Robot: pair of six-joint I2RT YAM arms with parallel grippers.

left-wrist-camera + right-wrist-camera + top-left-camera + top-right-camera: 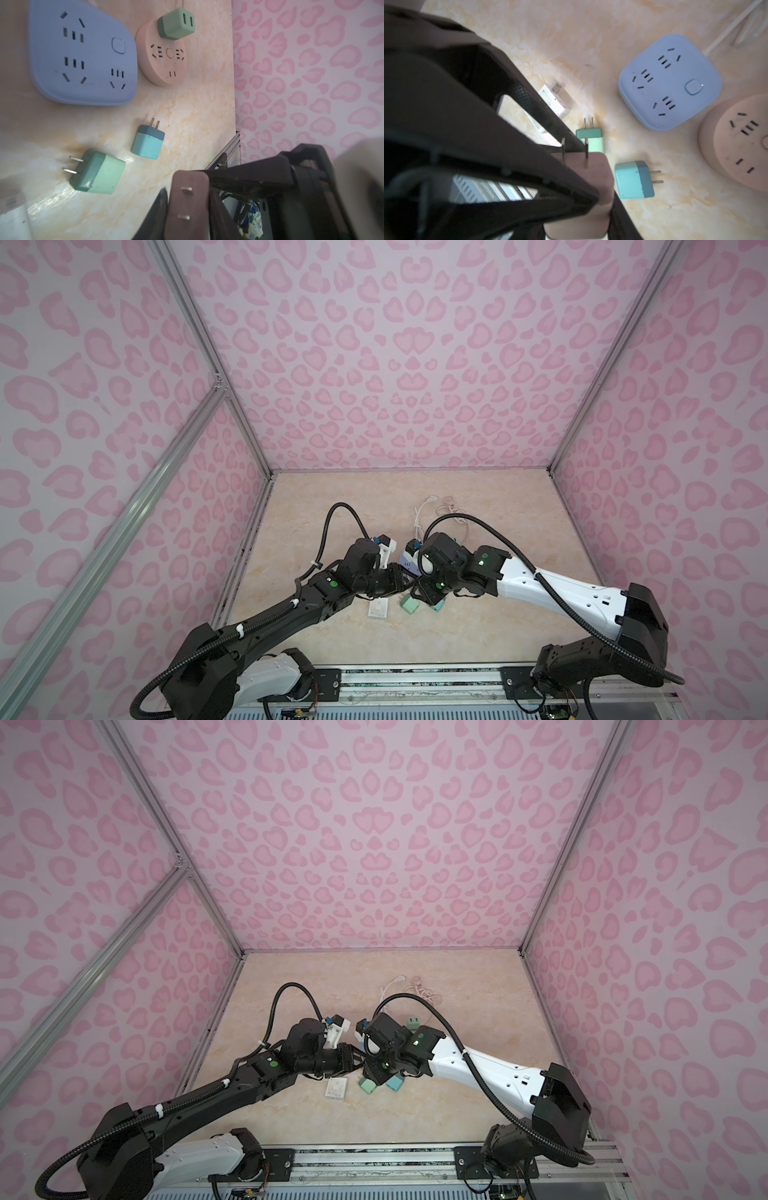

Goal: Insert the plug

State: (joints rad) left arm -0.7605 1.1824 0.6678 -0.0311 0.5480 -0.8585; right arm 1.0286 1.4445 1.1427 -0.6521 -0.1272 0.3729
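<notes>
A brownish-mauve plug (185, 207) with two metal prongs is held above the table by both grippers at once. My left gripper (189, 195) is shut on its sides, prongs facing the wrist camera. My right gripper (577, 224) is shut on the plug's (591, 172) lower body, with the left gripper's fingers (529, 104) crossing in front of it. In both top views the two grippers meet at mid-table (410, 587) (360, 1062); the plug is hidden there. A square blue power strip (83, 52) (670, 83) and a round pink socket (164, 56) (737, 141) lie flat nearby.
A dark-green adapter (176, 22) sits in the pink socket. Loose on the table lie a teal plug (148, 143) (633, 179), a mint plug (97, 172) (589, 135) and a white adapter (554, 101) (378, 609). Cables (424, 510) run toward the back. Pink patterned walls enclose the table.
</notes>
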